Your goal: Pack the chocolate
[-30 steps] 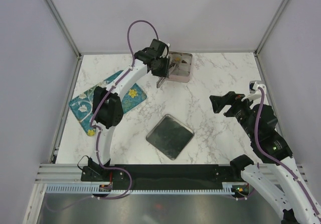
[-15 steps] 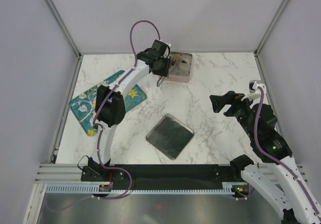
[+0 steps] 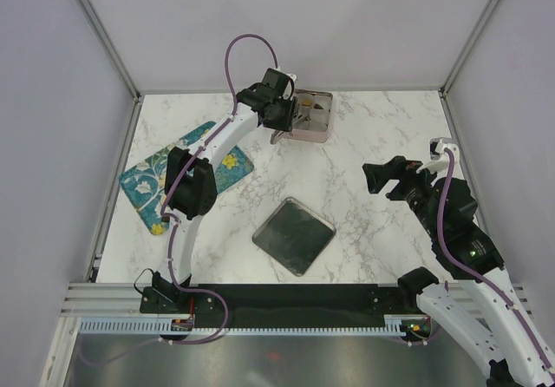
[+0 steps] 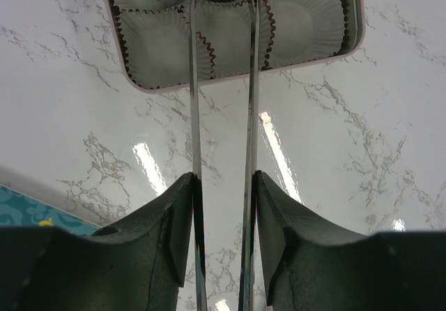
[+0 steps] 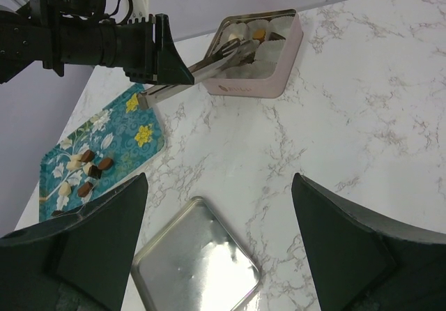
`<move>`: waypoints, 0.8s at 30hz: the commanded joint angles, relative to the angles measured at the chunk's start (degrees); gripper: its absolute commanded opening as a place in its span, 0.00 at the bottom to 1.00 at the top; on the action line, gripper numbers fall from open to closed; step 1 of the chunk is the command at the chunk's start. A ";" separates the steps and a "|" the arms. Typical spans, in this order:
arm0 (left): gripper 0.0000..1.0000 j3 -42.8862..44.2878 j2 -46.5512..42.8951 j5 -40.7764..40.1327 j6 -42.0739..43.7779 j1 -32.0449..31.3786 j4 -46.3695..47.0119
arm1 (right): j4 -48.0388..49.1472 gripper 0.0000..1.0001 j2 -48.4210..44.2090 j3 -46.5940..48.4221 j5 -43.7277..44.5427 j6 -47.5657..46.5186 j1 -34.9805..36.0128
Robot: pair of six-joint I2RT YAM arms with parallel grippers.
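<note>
**Tongs** (image 4: 193, 116): steel, clamped in the left gripper (image 4: 223, 178). The blades run parallel with a gap between them. Their tips reach over the tin at the top of the frame, and I cannot tell whether they pinch a piece.

**Floral tray** (image 5: 150, 133), left of frame: holds most of the chocolate (image 5: 83, 175).

**Square lid** (image 5: 198, 255), lower centre: lies off the tin.

**Pink tin** (image 5: 251, 86), upper centre: lined with paper cups (image 4: 303, 25), a few of which look filled.

**Right gripper** (image 5: 219, 178): spread and empty.

**Step, as judged:** placing a piece into a cup. The next move calls for a square release, then the tray.

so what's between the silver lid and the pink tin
Bare marble table between the silver lid and the pink tin, clear in the top view; the tongs in the left gripper sit to one side.
</note>
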 commanded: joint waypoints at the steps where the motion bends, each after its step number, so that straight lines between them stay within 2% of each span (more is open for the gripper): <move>1: 0.47 3.07 -0.56 -1.31 2.33 -0.02 2.73 | 1.18 0.93 -0.30 1.19 0.89 -0.46 0.19; 12: 0.47 1.85 -10.05 -3.42 3.03 -0.02 2.64 | 1.01 0.93 -1.18 1.19 0.45 -0.02 0.19; 18: 0.48 -7.02 -19.52 -8.34 2.77 -0.02 2.73 | 1.00 0.93 -1.71 1.10 -0.51 0.60 0.10; 24: 0.50 -24.13 -30.87 -15.18 -0.57 0.16 0.45 | 1.00 0.93 -1.97 0.57 -1.65 0.95 0.19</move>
